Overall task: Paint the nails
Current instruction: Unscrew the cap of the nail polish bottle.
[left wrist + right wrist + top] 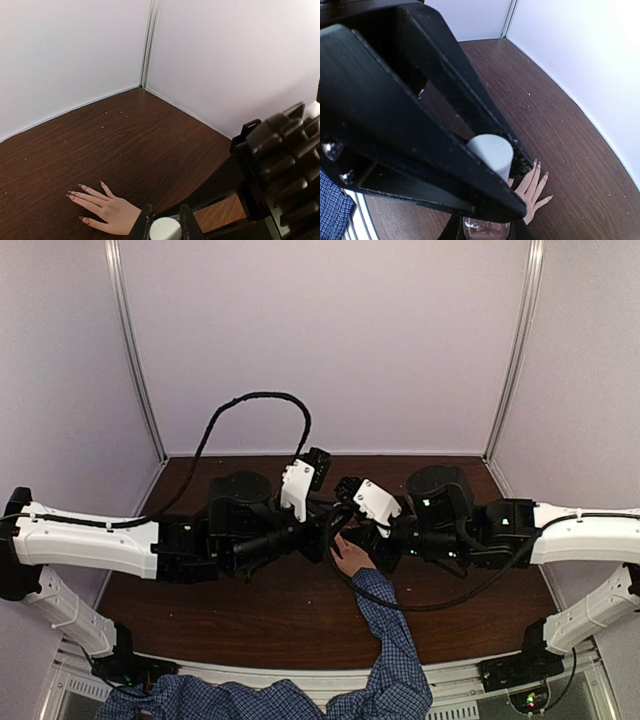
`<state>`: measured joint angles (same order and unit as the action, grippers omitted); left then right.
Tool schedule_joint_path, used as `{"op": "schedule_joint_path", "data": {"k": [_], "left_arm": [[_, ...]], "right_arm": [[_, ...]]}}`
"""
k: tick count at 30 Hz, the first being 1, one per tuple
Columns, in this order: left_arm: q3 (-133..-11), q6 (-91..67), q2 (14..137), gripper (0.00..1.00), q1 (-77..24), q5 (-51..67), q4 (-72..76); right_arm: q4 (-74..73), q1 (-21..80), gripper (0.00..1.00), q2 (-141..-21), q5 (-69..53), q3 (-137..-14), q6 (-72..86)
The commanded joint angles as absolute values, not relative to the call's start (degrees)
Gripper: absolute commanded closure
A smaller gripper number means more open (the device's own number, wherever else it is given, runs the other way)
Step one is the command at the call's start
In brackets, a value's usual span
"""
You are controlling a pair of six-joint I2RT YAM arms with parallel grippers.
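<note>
A light-skinned hand with a blue checked sleeve lies flat on the dark wood table, fingers spread. Its pinkish nails show in the left wrist view and also in the right wrist view. My left gripper is shut on the white cap of a small glass nail-polish bottle, held high above the hand. My right gripper is shut on the bottle below its white cap, which also shows in the left wrist view. Both grippers meet above the hand in the top view.
White booth walls close in the table at the back and sides. The person's sleeve crosses the near edge between the arm bases. A black cable loops over the back of the table.
</note>
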<state>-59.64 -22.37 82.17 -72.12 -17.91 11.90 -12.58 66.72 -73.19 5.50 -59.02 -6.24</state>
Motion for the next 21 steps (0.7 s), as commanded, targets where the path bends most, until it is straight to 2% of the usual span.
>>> {"op": "schedule_joint_path", "data": {"k": [1, 5, 8, 12, 15, 21], "left_arm": [[-61.24, -23.07, 81.13, 0.92, -72.59, -22.68, 9.86], [-58.98, -20.33, 77.74, 0.75, -72.52, -20.36, 11.3], [-57.01, -16.1, 75.08, 0.57, -72.51, -15.3, 13.4], [-54.97, -11.93, 71.48, 0.4, -72.22, -8.05, 13.97], [-53.39, -9.22, 68.26, 0.35, -71.75, 0.41, 13.63], [-51.6, -3.54, 63.87, 0.34, -71.59, 18.06, 13.31]], "right_arm": [[-10.86, 66.71, 1.0, -72.77, 6.88, -61.23, -5.19], [-10.75, 66.62, 1.0, -71.67, 5.44, -60.01, -4.92], [-10.4, 66.47, 1.0, -70.66, 2.26, -58.5, -5.07], [-10.71, 66.13, 1.0, -69.39, -3.14, -57.33, -5.23], [-10.65, 65.96, 1.0, -67.42, -7.15, -56.29, -5.41], [-9.88, 65.74, 1.0, -64.63, -23.18, -55.9, -6.36]]}}
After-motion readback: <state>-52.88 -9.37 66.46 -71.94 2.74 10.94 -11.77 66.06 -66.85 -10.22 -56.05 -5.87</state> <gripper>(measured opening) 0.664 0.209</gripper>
